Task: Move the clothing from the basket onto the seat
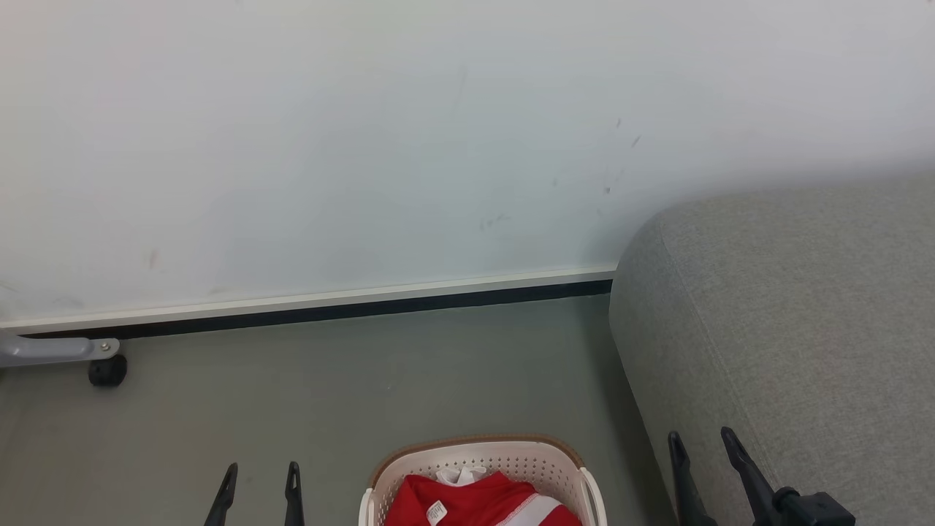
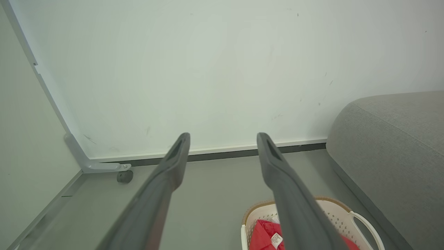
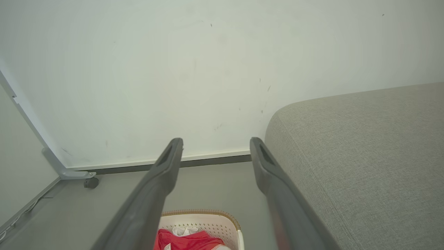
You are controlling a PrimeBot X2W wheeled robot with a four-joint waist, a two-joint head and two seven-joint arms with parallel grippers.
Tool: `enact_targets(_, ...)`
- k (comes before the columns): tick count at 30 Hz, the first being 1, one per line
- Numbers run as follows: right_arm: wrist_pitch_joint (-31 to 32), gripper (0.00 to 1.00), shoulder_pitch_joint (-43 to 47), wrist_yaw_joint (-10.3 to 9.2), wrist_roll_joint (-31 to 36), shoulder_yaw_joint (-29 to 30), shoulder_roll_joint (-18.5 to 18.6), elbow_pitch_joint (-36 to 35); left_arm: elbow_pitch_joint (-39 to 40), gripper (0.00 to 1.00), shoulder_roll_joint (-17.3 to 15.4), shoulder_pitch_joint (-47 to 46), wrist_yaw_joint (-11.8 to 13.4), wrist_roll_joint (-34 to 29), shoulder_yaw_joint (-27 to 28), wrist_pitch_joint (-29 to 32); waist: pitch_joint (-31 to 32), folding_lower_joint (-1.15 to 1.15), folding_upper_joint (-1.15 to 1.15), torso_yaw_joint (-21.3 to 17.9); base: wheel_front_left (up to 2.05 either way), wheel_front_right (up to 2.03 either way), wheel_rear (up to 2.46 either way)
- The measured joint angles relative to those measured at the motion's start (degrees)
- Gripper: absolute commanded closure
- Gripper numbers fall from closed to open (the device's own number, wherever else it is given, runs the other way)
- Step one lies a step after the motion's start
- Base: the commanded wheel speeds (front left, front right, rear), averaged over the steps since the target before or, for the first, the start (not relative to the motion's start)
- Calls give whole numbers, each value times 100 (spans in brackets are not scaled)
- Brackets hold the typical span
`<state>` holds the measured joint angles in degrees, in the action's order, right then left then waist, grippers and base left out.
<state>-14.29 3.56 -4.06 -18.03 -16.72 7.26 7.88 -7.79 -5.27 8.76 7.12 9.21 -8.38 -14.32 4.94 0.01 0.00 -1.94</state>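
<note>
The clothing (image 1: 475,504) is lying in the basket (image 1: 522,462) on the floor (image 1: 365,380), sitting between and below the left end effector (image 1: 263,471) and the right end effector (image 1: 700,438) — both gaping wide, holding nothing — the right one hanging nearer the seat (image 1: 789,329).

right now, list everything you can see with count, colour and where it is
clothing: a heap, number unclear; red with white trim and a small white label; inside the basket
basket: one; cream-white, perforated, brown rim; on the floor at bottom centre, left of the seat
seat: one; grey woven fabric; right side, against the wall
wheeled metal leg: one; grey with a black wheel; far left at the wall's foot
skirting: one; white over a dark strip; along the wall's base
wall: white, faintly scuffed; behind everything
floor: grey
left gripper: one; dark; lower left, open, holding nothing
right gripper: one; dark; lower right before the seat, open, holding nothing
</note>
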Motion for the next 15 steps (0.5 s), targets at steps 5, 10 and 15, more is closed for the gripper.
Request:
enact_targets(5, 0, 0, 1, 0, 0, 7, 0, 0, -21, 0, 8, 0, 0, 1, 13, 0, -3, 0, 0, -3, 0, 0, 0)
enact_targets(10, 0, 0, 2, 1, 1, 12, -2, 0, -36, 0, 12, 0, -7, 2, 23, 0, -7, 0, 0, -4, 0, 0, 0)
enact_targets(15, 0, 0, 4, 3, 1, 35, -3, 0, -47, 0, 20, 0, -9, 2, 34, 0, -14, 0, 0, -6, 0, 0, 0)
